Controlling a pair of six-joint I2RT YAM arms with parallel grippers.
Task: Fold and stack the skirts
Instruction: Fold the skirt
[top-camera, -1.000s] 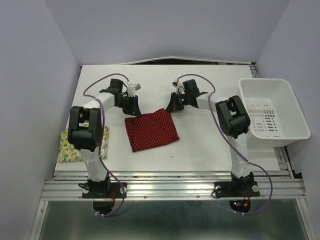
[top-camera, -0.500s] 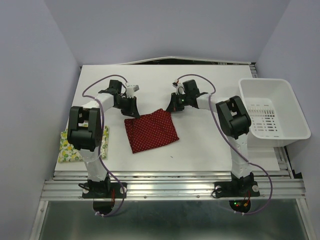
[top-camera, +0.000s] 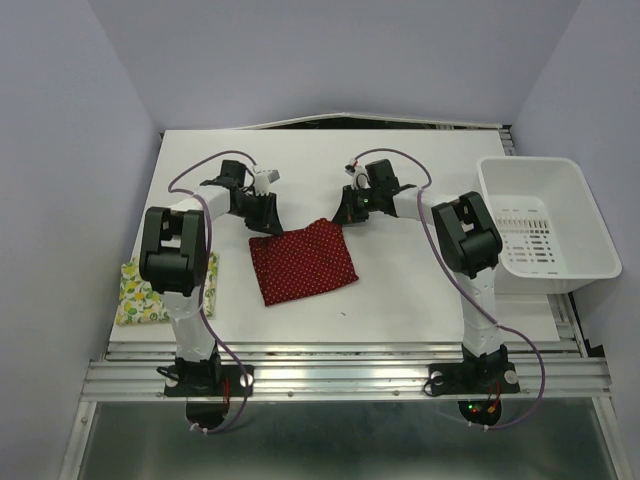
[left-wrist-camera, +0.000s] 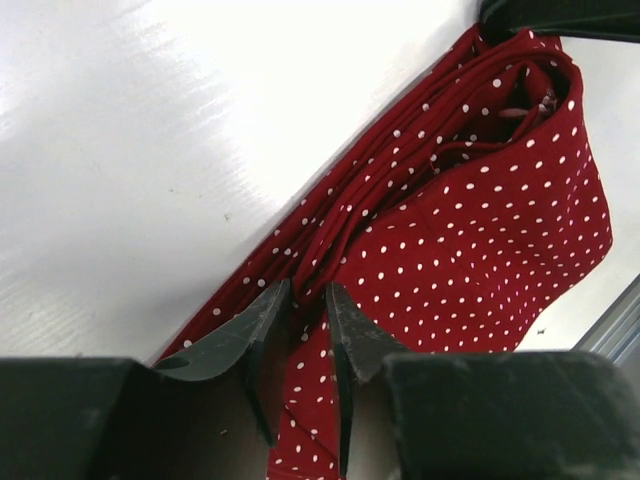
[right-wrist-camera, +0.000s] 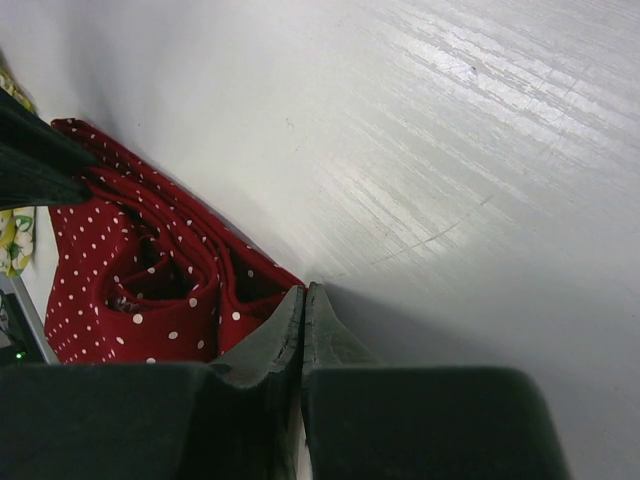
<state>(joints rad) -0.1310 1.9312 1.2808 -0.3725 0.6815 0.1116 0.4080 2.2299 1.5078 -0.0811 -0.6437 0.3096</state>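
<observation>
Barely any shift — left pincer (left-wrist-camera: 305, 297) is part open over, and right pincer (right-wrist-camera: 303, 292) stays pinching, the red skirt (top-camera: 303, 262) stretched between them; fold pending.

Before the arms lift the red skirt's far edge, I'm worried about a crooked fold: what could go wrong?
The right gripper is shut at the very corner of the red skirt. Hardly any cloth shows between its fingers, so that corner may slip out and skew the fold. The left gripper is part open over a bunched ridge of several layers, so the fold may come out lumpy.
</observation>
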